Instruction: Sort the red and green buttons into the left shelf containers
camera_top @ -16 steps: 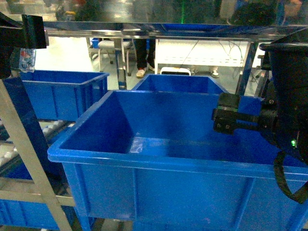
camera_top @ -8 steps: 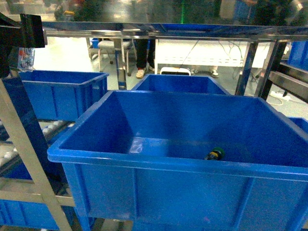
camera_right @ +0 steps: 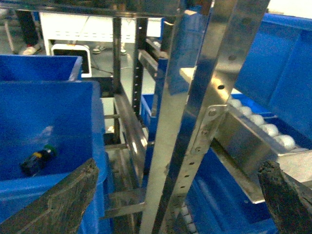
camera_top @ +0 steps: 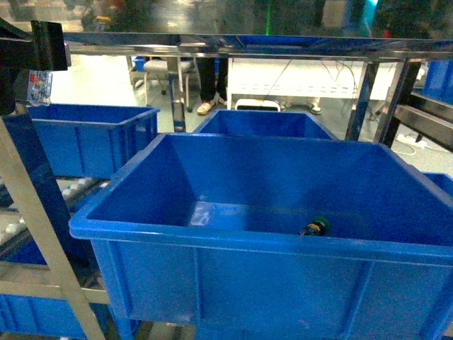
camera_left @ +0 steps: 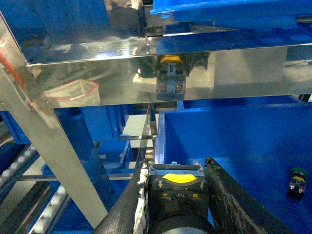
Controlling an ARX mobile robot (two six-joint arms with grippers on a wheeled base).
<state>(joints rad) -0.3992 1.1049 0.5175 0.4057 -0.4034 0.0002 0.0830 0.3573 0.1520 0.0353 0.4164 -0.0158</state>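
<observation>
- Green button [camera_top: 316,227] lies on its side on the floor of the near blue tote [camera_top: 233,237], toward the right of the tub and well below the rolled rim — it reads as already delivered, resting loose with nothing touching it.
- Left gripper [camera_left: 178,187] holds a button with a yellow cap [camera_left: 177,179] between its two dark fingers [camera_left: 229,200], which sit wide on either side of it; whether they press on it I cannot tell. The cap is yellow, not red.
- That gripper hangs just outside the tote's left wall, under the steel shelf rail [camera_left: 161,73], probably so the arm stays clear of the tub — the green button shows at the right edge of its view, inside.
- Right gripper [camera_right: 180,204] stands spread wide with nothing between its fingers, beside the shelf upright [camera_right: 195,112] and just off the tote's right wall; the green button sits down to its left.
- Only the left arm appears in the head view, at the top left edge.
- Other blue totes [camera_top: 92,134] wait behind and to the left on the rack.
</observation>
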